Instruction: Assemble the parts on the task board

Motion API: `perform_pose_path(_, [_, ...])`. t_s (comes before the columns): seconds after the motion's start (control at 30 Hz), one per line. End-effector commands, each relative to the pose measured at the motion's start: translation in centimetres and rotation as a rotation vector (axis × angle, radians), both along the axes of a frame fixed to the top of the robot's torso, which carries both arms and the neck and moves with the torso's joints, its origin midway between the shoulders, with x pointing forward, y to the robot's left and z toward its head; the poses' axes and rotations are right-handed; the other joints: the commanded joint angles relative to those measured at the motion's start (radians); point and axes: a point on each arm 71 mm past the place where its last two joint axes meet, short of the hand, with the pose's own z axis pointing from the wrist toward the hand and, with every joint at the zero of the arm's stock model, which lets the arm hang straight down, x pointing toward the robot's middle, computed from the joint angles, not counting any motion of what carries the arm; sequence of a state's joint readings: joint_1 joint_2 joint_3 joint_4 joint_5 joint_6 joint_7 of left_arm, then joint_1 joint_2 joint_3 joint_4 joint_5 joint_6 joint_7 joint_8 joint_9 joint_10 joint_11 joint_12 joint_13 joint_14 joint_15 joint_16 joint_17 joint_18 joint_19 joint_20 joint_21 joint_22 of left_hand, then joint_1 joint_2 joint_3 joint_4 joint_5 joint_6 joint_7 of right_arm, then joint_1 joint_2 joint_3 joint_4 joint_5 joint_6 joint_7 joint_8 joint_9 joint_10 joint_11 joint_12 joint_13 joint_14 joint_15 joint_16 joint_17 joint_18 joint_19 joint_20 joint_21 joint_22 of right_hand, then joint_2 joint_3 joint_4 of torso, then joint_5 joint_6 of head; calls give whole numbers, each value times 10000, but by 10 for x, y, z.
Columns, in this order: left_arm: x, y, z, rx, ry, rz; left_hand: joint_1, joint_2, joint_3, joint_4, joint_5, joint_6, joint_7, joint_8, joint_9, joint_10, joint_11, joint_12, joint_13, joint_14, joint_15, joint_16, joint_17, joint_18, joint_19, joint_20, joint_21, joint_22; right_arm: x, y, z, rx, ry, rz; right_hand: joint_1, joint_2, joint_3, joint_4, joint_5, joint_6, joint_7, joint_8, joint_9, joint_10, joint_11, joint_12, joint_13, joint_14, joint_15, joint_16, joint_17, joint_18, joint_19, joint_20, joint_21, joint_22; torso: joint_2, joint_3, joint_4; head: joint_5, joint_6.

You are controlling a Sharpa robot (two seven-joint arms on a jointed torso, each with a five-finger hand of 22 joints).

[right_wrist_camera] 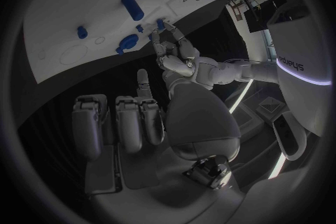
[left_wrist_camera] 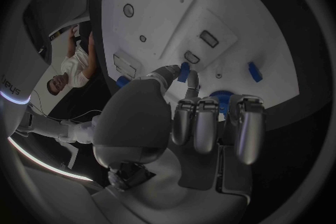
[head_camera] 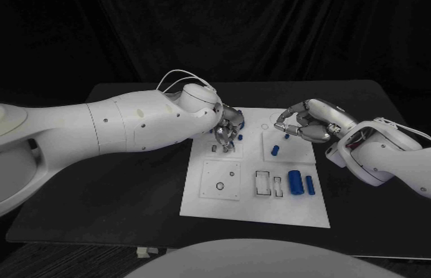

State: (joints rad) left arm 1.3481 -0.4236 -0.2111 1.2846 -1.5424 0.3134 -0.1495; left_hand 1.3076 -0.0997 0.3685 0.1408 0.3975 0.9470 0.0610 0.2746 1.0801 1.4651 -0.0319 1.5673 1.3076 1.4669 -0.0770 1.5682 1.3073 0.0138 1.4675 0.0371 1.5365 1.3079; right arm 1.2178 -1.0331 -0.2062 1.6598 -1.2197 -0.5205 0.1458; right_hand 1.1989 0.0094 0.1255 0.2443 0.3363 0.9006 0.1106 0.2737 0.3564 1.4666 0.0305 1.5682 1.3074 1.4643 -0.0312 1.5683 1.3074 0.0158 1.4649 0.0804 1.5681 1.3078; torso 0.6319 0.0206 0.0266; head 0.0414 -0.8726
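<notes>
Task board [head_camera: 256, 212]: one, white, rectangular, flat in the middle of the black table [head_camera: 126, 166], between the two arms. Carries raised square panels with small round holes, plus two rectangular slots [head_camera: 262, 183] side by side in the near half.

Blue parts, counted from the head view:
- Two long blue cylinders [head_camera: 294, 179], lying side by side just right of the slots, parallel and slightly apart.
- One short blue peg [head_camera: 276, 149] on the square panel in the right half, nearer the far edge.
- One smaller blue bit [head_camera: 288, 136] just beyond that peg, close under the right hand.
- More blue around the left hand's fingertips; number there not readable.

Hands: two, both silver.
- Left hand [head_camera: 227, 131]: above the far left part of the board, fingertips clear of its surface. From the left wrist view, thumb and one finger pinched together on a small blue part [left_wrist_camera: 183, 71], other fingers held side by side behind it. A blue disc-shaped piece [left_wrist_camera: 223, 96] just beside those fingers, and another blue piece [left_wrist_camera: 255, 71] farther along the board.
- Right hand [head_camera: 301, 123]: above the far right part of the board, apart from the left hand. Fingers curled in toward the thumb, with nothing seen between them.
</notes>
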Motion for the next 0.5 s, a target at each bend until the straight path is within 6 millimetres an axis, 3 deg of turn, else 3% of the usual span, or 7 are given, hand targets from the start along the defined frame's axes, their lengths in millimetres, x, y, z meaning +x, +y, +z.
perform_pose_path(0.03, [2,5,1,230,-178,380,-194,28,236,-84,-62,370,-303,86,81,1057,-58,35,2632,1039,-67,26,2635,-44,857,-74,-51,2503,-1,-1,0,8,-25,1,128,4,-10,-16,35,65,-24,-46,-14,1042,42,26,2634,1065,51,25,2634,-158,1059,48,27,2630,-10,5,-3,-20,0])
perform_pose_path(0.17, [3,12,3,483,-123,690,-494,93,299,94,-100,460,-327,187,259,1057,-78,35,2632,1039,-85,26,2635,-40,851,-93,-71,2497,0,-2,0,-18,4,-27,143,2,-7,-23,49,66,-25,-46,-14,1042,40,26,2634,1065,51,25,2634,-158,1059,48,27,2630,-13,14,-9,-3,0])
perform_pose_path(0.5, [3,26,4,329,1627,2281,-520,196,434,79,21,500,-346,258,394,1057,-101,35,2632,1039,-106,26,2635,-28,830,-113,-122,2482,2,-2,-2,14,222,-115,216,5,16,-57,82,74,-28,-49,-18,1042,38,26,2634,1065,50,25,2634,-158,1059,47,27,2630,-5,14,-4,112,0])
